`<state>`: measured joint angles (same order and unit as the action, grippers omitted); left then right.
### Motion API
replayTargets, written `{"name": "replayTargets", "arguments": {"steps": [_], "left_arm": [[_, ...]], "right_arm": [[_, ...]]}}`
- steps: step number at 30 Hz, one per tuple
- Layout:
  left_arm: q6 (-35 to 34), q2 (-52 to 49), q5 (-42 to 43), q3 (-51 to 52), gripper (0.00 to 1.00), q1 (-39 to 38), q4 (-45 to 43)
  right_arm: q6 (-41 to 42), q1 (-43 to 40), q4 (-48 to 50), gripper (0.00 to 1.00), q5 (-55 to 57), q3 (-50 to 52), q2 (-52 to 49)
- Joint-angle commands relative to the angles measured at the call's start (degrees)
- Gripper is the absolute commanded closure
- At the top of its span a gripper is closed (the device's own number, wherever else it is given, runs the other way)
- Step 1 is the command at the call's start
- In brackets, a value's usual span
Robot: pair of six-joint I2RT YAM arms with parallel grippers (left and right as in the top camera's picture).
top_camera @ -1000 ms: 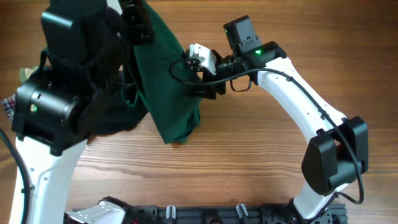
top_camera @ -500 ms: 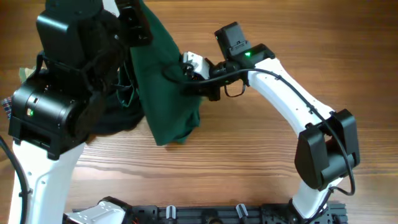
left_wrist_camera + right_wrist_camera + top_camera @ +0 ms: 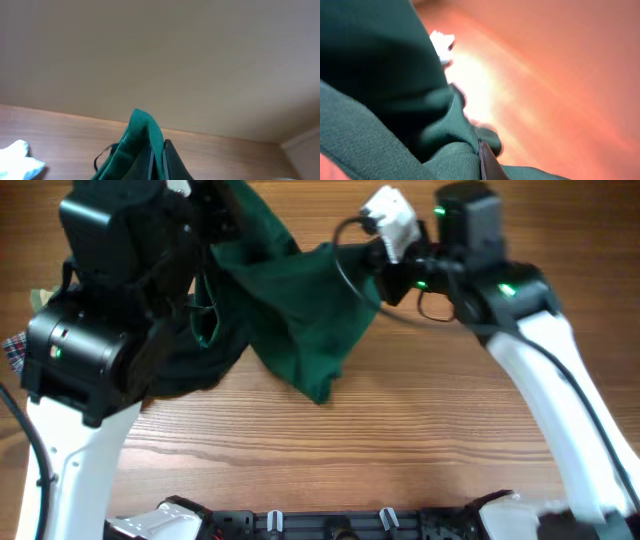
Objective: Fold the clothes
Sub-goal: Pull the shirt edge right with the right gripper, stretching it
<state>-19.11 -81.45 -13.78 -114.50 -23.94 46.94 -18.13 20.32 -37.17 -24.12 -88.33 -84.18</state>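
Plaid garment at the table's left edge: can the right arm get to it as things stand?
Probably not. The right arm is on the opposite side, jaws shut on the green garment, and the left arm's bulk stands between it and the plaid garment.

The left edge crops the plaid garment [image 3: 10,352].

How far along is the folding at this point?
Done: nothing looks folded. In hand: the dark green garment hangs stretched between the left gripper and right gripper, both shut on it. To do: lay it flat and fold it; the black garment lies crumpled under the left arm, unfolded.
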Motion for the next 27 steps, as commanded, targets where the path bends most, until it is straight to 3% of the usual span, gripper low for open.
{"name": "replayTargets", "arguments": {"steps": [1,4,8,15,21,24,27], "left_arm": [[0.70,-2.29,4.55,-1.03,0.96,-0.61,-4.11],[0.70,-3.41,4.55,-1.03,0.96,-0.76,-7.87],[0.76,-1.70,3.10,-1.03,0.96,-0.76,-9.88],[0.79,-2.97,-2.69,-1.03,0.96,-0.74,-10.56],[1.01,-9.66,-5.79,-1.03,0.96,-0.66,-11.52],[2.45,-13.66,-6.54,-1.03,0.96,-0.63,-17.07],[2.43,-15.76,-7.32,-1.03,0.96,-0.55,-28.83]], "right_arm": [[-3.37,0.07,3.45,0.96,13.00,-0.61,6.38],[-8.46,0.04,9.81,0.96,22.99,-0.74,12.22],[-12.11,-0.17,8.28,0.96,29.73,-4.70,15.82],[-15.34,-5.33,9.18,0.96,29.35,-6.49,12.22],[-17.64,-9.73,13.07,0.96,21.73,-6.49,5.49],[-17.25,-12.13,18.18,0.96,19.52,-6.49,2.95],[-17.25,-15.37,27.87,0.96,19.52,-6.80,2.97]]}}
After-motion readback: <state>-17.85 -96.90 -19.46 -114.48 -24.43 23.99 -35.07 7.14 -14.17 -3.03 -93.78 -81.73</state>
